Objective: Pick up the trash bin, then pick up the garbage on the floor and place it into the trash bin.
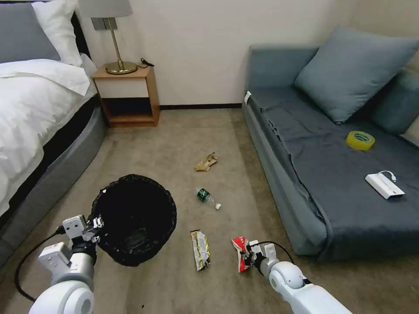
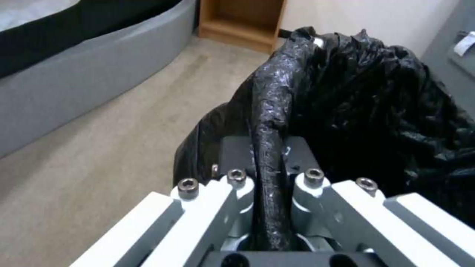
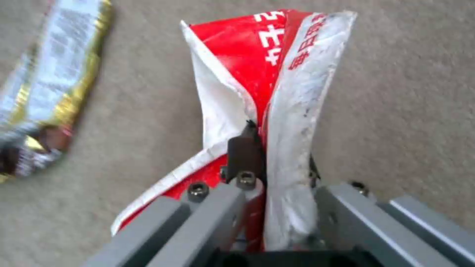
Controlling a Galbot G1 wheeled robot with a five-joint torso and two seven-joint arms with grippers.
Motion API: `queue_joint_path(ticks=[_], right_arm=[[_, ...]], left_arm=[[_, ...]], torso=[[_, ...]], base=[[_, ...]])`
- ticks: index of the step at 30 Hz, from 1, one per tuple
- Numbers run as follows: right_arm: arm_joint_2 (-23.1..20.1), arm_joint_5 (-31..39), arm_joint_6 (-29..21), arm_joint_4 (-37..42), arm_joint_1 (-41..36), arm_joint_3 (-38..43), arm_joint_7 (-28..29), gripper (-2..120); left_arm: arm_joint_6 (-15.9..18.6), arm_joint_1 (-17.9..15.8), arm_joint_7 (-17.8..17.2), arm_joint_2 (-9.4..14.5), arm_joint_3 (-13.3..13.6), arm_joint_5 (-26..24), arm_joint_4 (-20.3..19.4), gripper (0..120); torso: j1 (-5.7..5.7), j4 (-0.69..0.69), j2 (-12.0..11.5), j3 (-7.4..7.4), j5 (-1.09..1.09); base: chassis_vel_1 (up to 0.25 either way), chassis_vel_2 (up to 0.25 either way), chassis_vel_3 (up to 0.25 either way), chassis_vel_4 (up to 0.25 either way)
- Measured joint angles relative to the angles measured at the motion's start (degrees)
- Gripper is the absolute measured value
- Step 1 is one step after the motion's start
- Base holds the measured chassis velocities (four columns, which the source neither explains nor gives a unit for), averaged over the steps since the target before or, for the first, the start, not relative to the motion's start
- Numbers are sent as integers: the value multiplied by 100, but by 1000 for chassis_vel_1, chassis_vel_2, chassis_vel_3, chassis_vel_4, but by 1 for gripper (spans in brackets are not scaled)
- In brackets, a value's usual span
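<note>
Trash bin rim pinched in left gripper jaws, right gripper jaws pinching red-white wrapper

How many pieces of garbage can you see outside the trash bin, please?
4: red-white wrapper in the right gripper; gold-green wrapper, bottle and crumpled paper on the carpet.

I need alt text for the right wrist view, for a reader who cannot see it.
The right gripper is shut on a crumpled red-white snack wrapper above beige carpet. A gold-green snack wrapper lies on the carpet nearby, apart from it.
</note>
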Motion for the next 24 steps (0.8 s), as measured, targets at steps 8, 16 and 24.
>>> queue_joint_path(ticks=[8, 16, 24], right_arm=[[-95, -91, 459, 598, -109, 103, 324, 0], [-904, -78, 1095, 2049, 157, 323, 295, 0], [-1428, -5, 1515, 3252, 554, 179, -186, 0]], left_arm=[[-27, -46, 135, 195, 61, -185, 219, 4], [-68, 47, 251, 243, 354, -180, 288, 4], [-64, 111, 498, 247, 749, -206, 205, 4]], torso=[[0, 1, 0, 0, -2], [0, 1, 0, 0, -2], [0, 1, 0, 0, 0]], base=[[0, 0, 0, 0], [0, 0, 0, 0], [0, 0, 0, 0]])
